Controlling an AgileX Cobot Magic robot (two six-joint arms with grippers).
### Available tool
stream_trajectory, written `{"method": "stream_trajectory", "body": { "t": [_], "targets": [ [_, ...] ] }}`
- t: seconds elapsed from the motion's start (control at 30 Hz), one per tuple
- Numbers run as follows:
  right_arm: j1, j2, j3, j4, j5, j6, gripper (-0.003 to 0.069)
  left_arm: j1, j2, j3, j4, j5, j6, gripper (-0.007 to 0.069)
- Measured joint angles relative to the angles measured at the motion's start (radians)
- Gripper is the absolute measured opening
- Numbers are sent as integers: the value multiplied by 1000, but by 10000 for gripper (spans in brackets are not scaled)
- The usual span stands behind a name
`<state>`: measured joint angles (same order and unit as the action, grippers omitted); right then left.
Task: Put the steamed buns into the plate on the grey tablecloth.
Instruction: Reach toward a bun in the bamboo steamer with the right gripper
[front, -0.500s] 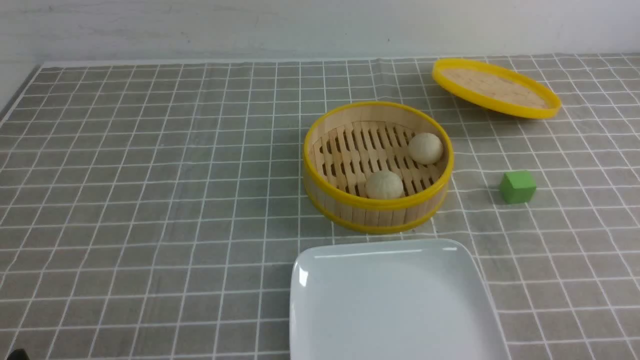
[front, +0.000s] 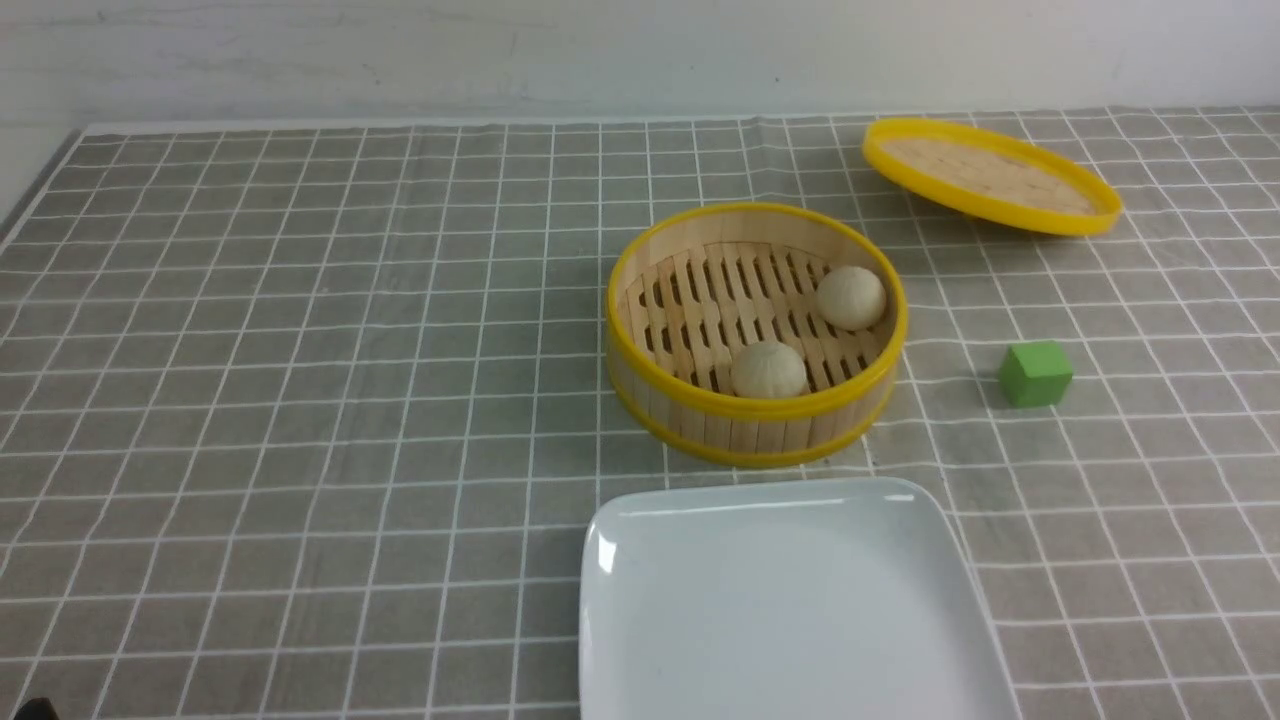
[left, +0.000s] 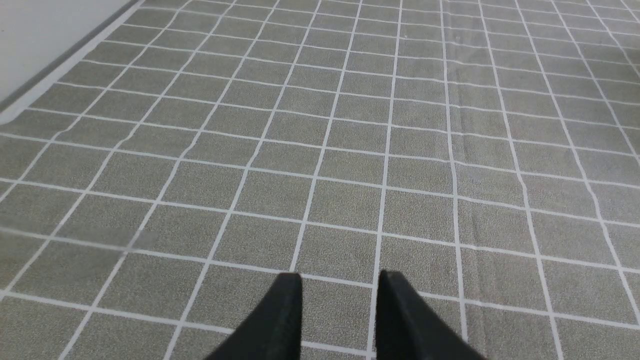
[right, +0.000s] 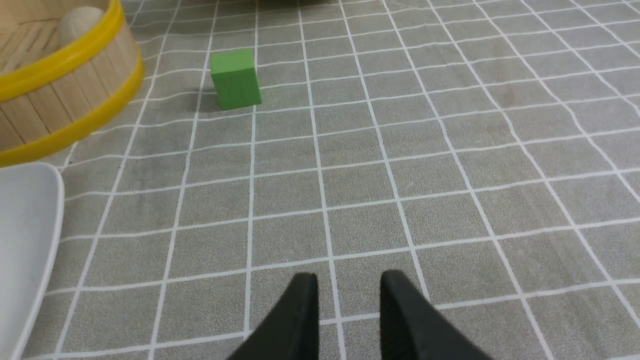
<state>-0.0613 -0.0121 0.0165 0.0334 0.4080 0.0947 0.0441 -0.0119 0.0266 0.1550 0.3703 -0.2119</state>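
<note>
1. Two grippers hang low near the near edge of the desk, the left gripper (left: 339, 280) over bare grey tablecloth (front: 300, 400) toward the left edge and the right gripper (right: 348, 280) toward the right edge. On each, the fingers stand a little apart with nothing between them.
2. At the near edge, right of the middle, lies the white plate (front: 760, 495), with nothing in it yet.
3. Just beyond the plate, about mid-desk, the bamboo basket (front: 750, 408) holds both buns. The near steamed bun (front: 768, 369) sits against its near wall and the far steamed bun (front: 851, 297) against its right wall, with the two apart.
4. We judge the buns light, soft and smooth, so they are likely to roll or dent. We would take each from above, across its widest part, and close gently.
5. The basket wall crowds one side of each bun, so we would line the fingers up along the wall. The lift must also clear the rim on the way to the plate.
6. The green cube (front: 1035, 374) sits toward the right edge, apart from the basket, and the lid (front: 990, 175) lies toward the far right corner. Neither seems to block the path.
</note>
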Motion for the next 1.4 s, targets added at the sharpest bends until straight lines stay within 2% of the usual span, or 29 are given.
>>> {"method": "stream_trajectory", "body": {
  "t": [0.83, 0.9, 1.07, 1.1, 1.13, 1.2, 1.4],
  "targets": [
    [0, 0, 0, -6, -1, 0, 213, 0, 0, 0, 0, 0, 0, 241],
    [0, 0, 0, 31, -6, 25, 216, 0, 0, 0, 0, 0, 0, 241],
    [0, 0, 9, 413, -11, 266, 224, 0, 0, 0, 0, 0, 0, 241],
    [0, 0, 9, 426, -11, 273, 224, 0, 0, 0, 0, 0, 0, 241],
    [0, 0, 9, 509, -13, 315, 226, 0, 0, 0, 0, 0, 0, 241],
    [0, 0, 9, 560, -20, 334, 227, 0, 0, 0, 0, 0, 0, 241],
    [0, 0, 9, 587, -69, 341, 233, 0, 0, 0, 0, 0, 0, 241]
  ]
}}
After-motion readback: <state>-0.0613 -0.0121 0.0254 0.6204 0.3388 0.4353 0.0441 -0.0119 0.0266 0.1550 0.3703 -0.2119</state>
